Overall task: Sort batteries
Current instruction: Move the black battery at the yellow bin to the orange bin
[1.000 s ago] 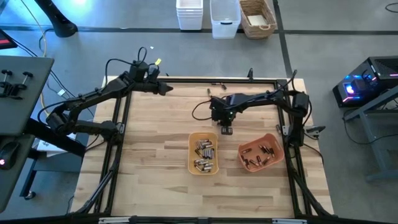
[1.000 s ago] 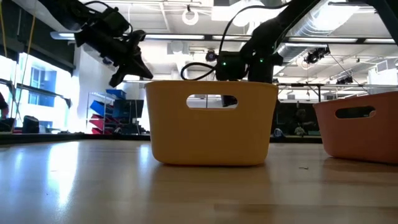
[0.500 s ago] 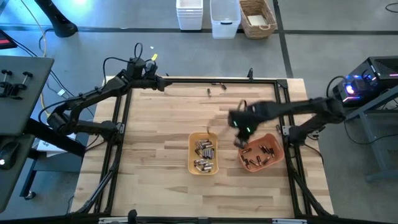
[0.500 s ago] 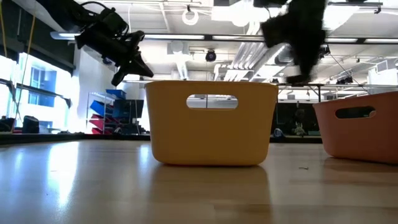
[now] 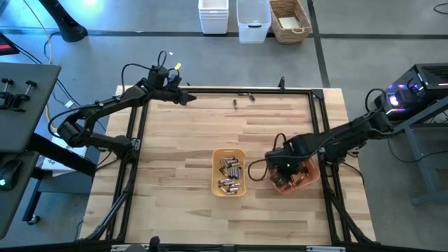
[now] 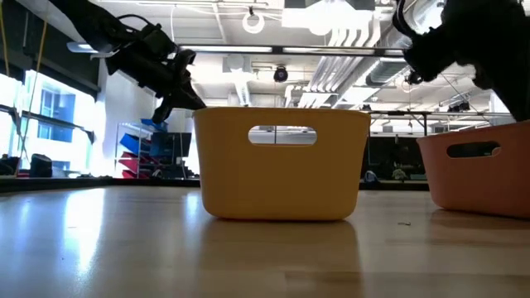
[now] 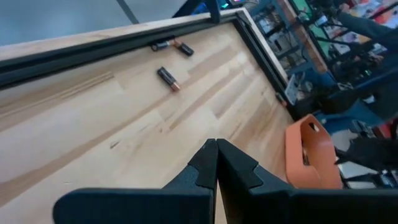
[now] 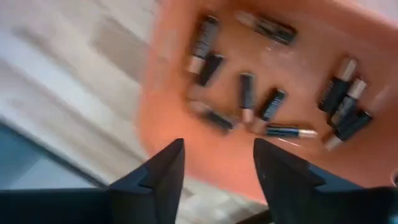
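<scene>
High view: my right tool is over the orange tray, at the edge that faces the yellow tray. A second ago it was on the far side of the yellow tray, low over bare table; half a second ago it was partway across to the orange tray. So the carry is done.

Right wrist view: fingers apart, nothing between them. Dark, copper-tipped batteries lie loose on the orange tray floor directly under the gap. The fingers were near together up to half a second ago, so I take it a cell has just been let go into this tray, though I cannot pick out which one.

Stock, placed from the yellow tray:
- In it: a heap of silvery batteries.
- In the orange tray just beside it: the dark ones.
- Well beyond it, by the table's far rail: two or three strays; the left wrist view shows them as dark cells with copper ends, so I judge them bound for the orange tray.

Left tool: off the far corner, well apart from the yellow tray, raised, fingers pressed together on nothing. Waiting.

Meaning for the task: one more cell sorted; the strays by the far rail look like all that is left on open table.
</scene>
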You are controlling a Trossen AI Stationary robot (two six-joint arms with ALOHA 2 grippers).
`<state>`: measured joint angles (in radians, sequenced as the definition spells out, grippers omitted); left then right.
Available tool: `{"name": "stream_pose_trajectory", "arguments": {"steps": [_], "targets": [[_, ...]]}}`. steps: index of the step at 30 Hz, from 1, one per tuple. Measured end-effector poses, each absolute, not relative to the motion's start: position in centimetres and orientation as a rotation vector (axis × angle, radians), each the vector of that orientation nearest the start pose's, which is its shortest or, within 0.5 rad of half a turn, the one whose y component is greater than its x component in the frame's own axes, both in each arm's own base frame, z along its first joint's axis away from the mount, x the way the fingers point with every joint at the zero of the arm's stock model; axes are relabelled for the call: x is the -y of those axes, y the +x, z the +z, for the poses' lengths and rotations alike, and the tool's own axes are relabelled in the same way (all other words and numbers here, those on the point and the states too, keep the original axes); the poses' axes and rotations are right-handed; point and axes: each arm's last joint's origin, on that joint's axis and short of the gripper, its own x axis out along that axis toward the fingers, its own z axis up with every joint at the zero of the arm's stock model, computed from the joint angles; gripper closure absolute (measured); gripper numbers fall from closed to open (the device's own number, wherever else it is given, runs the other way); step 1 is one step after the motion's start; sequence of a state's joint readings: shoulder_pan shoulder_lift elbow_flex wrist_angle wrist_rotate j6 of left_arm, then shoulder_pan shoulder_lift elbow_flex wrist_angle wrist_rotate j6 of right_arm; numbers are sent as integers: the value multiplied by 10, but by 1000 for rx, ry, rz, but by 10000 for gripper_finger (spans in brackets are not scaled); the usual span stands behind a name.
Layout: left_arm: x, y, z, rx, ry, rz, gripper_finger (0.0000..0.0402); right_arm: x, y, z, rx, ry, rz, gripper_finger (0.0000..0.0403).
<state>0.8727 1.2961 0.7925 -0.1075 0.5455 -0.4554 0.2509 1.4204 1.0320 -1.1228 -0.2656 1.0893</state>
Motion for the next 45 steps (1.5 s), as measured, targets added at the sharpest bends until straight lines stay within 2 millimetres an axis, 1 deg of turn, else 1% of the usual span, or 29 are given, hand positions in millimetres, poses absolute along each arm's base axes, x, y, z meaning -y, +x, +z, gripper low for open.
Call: {"name": "stream_pose_trajectory", "arguments": {"steps": [1, 3, 5, 7, 9, 11, 14, 16, 17, 19, 21, 23, 25, 28, 30, 32, 36, 41, 45], "targets": [[-196, 183, 239, -393, -840, 418, 402, -64, 229, 236, -1575, 857, -434, 215], [-194, 181, 237, -424, -837, 410, 401, -61, 239, 253, -1495, 841, -372, 203], [-188, 178, 232, -497, -856, 407, 401, -57, 251, 270, -1370, 795, -305, 200], [-179, 178, 224, -604, -878, 385, 401, -53, 266, 285, -1213, 754, -233, 203], [-166, 182, 217, -689, -843, 314, 401, -48, 280, 292, -1077, 734, -165, 210], [-152, 186, 209, -755, -806, 247, 402, -43, 296, 292, -980, 749, -125, 220], [-135, 193, 197, -801, -773, 184, 401, -37, 324, 268, -977, 782, -132, 239], [-124, 197, 189, -826, -790, 157, 401, -37, 343, 250, -1003, 792, -113, 250], [-118, 198, 186, -844, -795, 143, 401, -38, 354, 245, -1009, 787, -90, 255], [-107, 201, 181, -872, -779, 101, 401, -40, 377, 240, -1007, 753, -29, 260], [-95, 202, 174, -908, -774, 64, 401, -46, 394, 232, -1061, 666, -4, 262], [-82, 202, 168, -941, -766, 34, 401, -49, 406, 217, -1141, 566, -51, 263], [-71, 204, 163, -940, -756, 23, 402, -51, 416, 198, -1213, 508, -101, 263], [-51, 205, 153, -940, -789, 36, 402, -52, 431, 177, -1233, 478, -124, 263], [-38, 205, 150, -924, -794, 51, 402, -52, 438, 165, -1250, 475, -134, 263], [-28, 203, 149, -922, -802, 74, 402, -55, 442, 159, -1257, 455, -142, 263], [-15, 204, 158, -873, -805, 88, 402, -67, 445, 153, -1255, 389, -155, 263], [-9, 203, 171, -776, -829, 145, 401, -78, 441, 149, -1274, 401, -179, 263], [-11, 201, 179, -697, -800, 192, 402, -96, 438, 151, -1253, 326, -193, 265]]}}
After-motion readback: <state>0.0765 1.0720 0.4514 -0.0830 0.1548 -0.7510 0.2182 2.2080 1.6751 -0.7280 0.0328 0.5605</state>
